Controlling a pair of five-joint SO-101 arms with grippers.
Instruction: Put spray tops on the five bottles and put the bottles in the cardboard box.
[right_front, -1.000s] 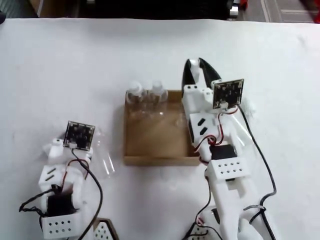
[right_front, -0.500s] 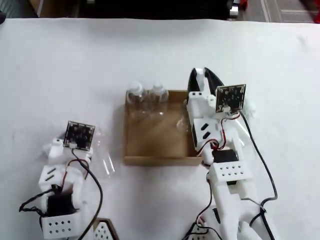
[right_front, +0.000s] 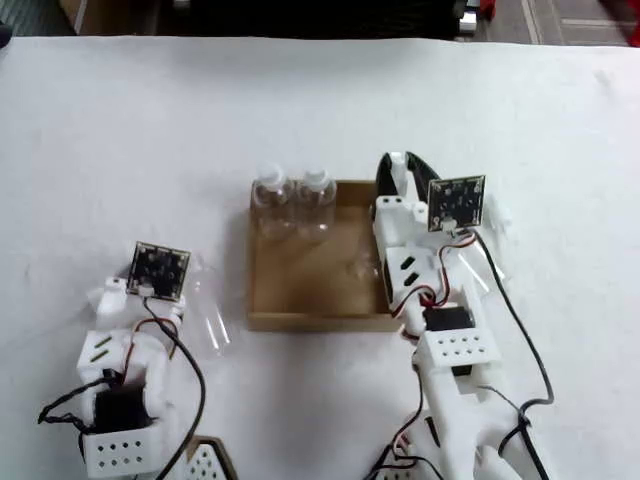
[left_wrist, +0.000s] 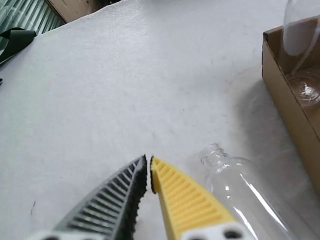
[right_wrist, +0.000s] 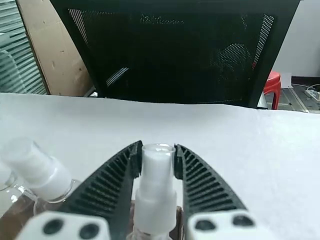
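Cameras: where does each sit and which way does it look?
High view: above the table, looking down on cardboard box and both arms.
Left wrist view: on the left arm, facing across the table; shut left gripper beside a capless bottle.
Right wrist view: on the right arm, facing a black chair; right gripper clamps a spray-topped bottle.
Shared: cardboard box and capless bottle, in high and left wrist views.

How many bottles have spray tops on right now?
3: two bottles stand in the cardboard box's far corner; a third bottle is in the right gripper. That arm may hide others.
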